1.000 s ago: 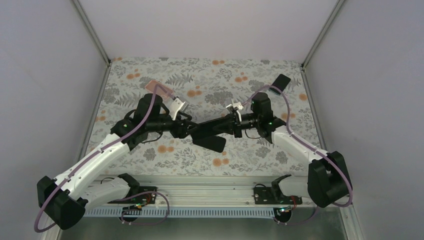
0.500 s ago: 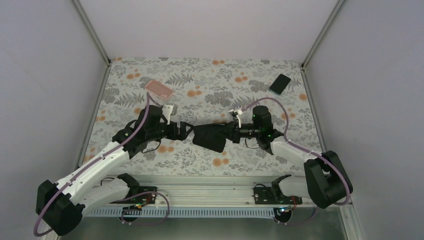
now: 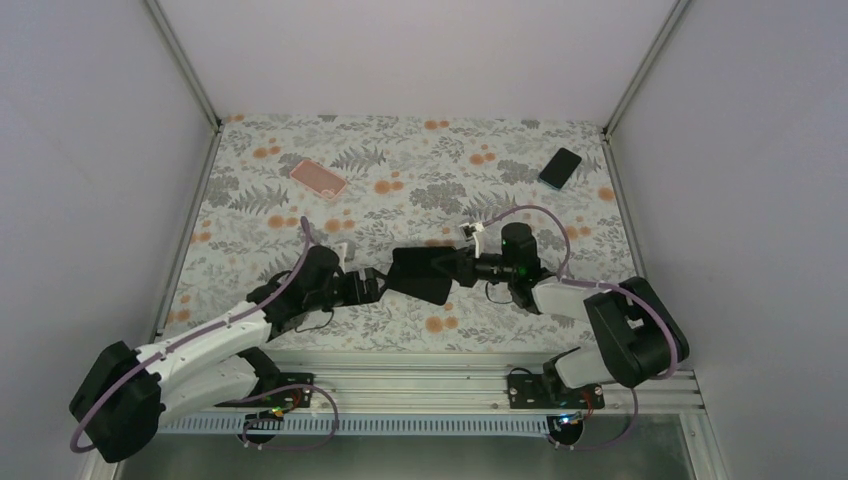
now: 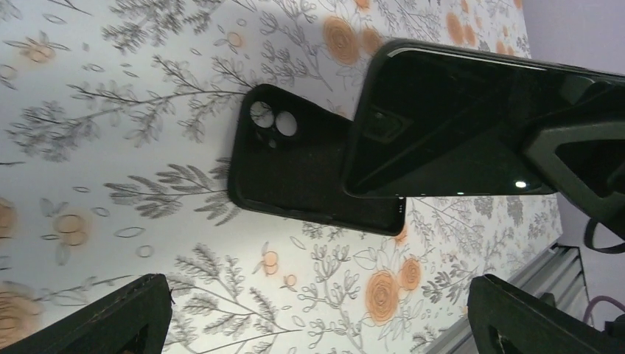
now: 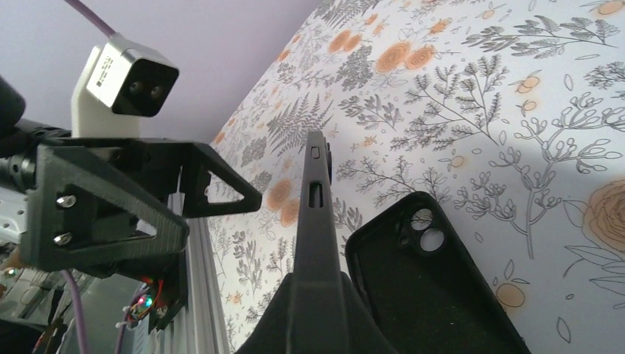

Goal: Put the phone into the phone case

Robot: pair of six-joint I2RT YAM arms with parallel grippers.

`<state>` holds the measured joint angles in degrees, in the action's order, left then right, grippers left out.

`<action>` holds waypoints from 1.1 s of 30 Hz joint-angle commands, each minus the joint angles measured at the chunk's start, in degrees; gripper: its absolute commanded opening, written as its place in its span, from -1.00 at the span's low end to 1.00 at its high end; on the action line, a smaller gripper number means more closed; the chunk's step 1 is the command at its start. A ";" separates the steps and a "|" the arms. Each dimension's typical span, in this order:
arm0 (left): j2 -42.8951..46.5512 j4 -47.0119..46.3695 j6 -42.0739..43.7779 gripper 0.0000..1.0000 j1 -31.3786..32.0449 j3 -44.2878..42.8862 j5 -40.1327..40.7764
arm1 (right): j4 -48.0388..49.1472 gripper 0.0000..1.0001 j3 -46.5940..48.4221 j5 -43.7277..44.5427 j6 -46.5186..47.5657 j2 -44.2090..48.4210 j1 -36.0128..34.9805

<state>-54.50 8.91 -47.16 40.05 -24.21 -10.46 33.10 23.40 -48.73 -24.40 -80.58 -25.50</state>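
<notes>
**Phone point(image 3: 420, 275) held near the middle of the near edge**

Clamped at its right end by the right gripper point(image 3: 456, 268). Just beside its left end, the left gripper point(image 3: 374, 284). Near the far left corner, a pink flat slab point(image 3: 318, 178); near the far right corner, a black flat slab point(image 3: 559, 167).

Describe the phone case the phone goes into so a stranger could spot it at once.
On the floral table, look near the middle, beside the black phone held by the right end effector. The case lies flat there: matte black with two round camera holes, unlike the pink item at back left.
</notes>
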 commanded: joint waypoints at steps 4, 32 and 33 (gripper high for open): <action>-6.66 -13.55 -7.14 1.00 4.54 0.67 1.82 | 10.74 -0.92 -1.66 3.74 -3.88 -2.81 -0.66; -26.63 -34.86 -15.96 1.00 5.87 4.51 -1.89 | 26.91 -0.92 -3.95 10.22 -17.00 -18.76 -6.34; -27.21 -35.32 -16.26 1.00 5.91 4.57 -2.01 | 27.22 -0.92 -4.22 11.14 -17.46 -19.04 -6.58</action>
<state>-79.68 -22.39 -61.45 45.56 -20.43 -12.10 54.63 19.79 -40.21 -39.77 -98.48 -30.76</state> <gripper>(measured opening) 0.999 0.057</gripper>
